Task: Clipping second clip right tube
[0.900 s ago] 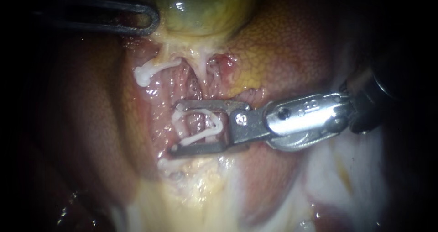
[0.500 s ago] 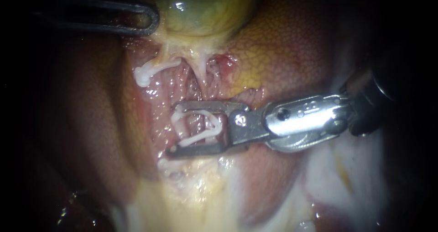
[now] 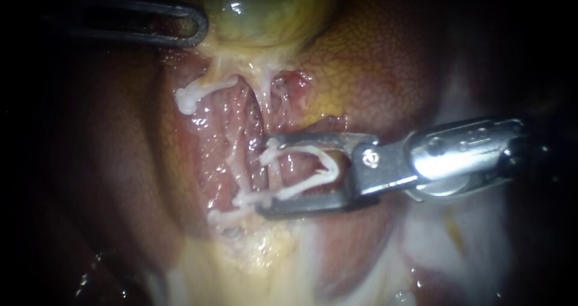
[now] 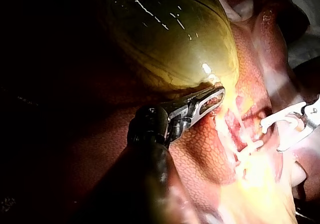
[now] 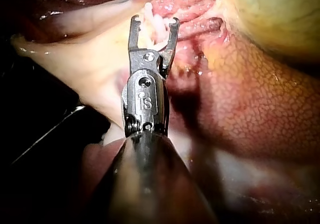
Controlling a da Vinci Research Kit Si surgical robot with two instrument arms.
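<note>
Right instrument (image 3: 267, 174) carries an open white clip (image 3: 304, 168) btwn wide-spread jaws, both jaws bearing on it. Clip tips sit at the pale tube (image 3: 236, 172) in the liver's (image 3: 373, 71) central furrow, below the gallbladder (image 3: 271, 11). Left instrument (image 3: 195, 26) grips the gallbladder's lower edge, jaws closed on it. Clip not yet squeezed; approx. midway, seating round tube & closing remain

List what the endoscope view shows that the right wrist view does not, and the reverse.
Endoscope only: the left instrument at the edge of the gallbladder, and a closed clip below it. Right wrist only: the long dark shaft behind the jaws. Both: the right instrument, jaws holding an open clip, plus gallbladder and liver.
</note>
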